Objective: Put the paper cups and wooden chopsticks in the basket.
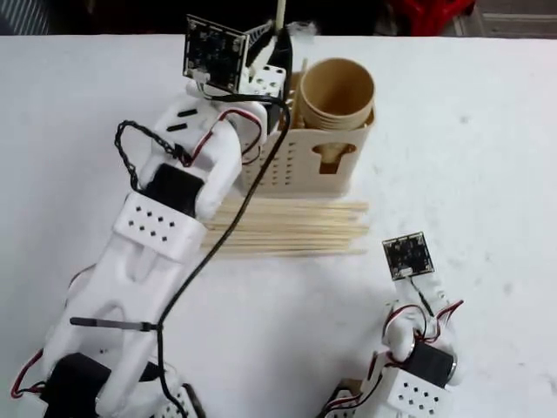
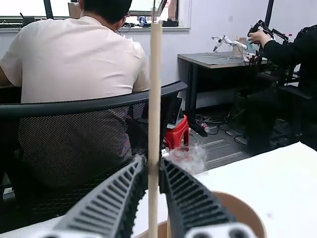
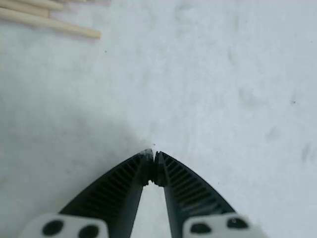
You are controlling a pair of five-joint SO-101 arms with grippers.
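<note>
One white table (image 1: 470, 174); left end effector (image 2: 153, 171) pinches a chopstick (image 2: 155, 74), right end effector (image 3: 152, 158) closed; mesh chair (image 2: 74, 139) behind.

Cups (image 1: 335, 91) fill basket (image 1: 324, 165) right part; left arm (image 1: 157, 228) w/ upright chopstick (image 2: 155, 99) blocks left part. Chopstick pile (image 1: 291, 226) lies just in front. Room to pass over table (image 1: 474, 174) on right.

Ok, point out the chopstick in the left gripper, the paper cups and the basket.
upright chopstick (image 2: 155, 89): left wrist view, middle of its shaft.
paper cups (image 1: 338, 87): high view, inside of the top cup in the stack.
basket (image 1: 300, 170): high view, perforated front wall.
</note>
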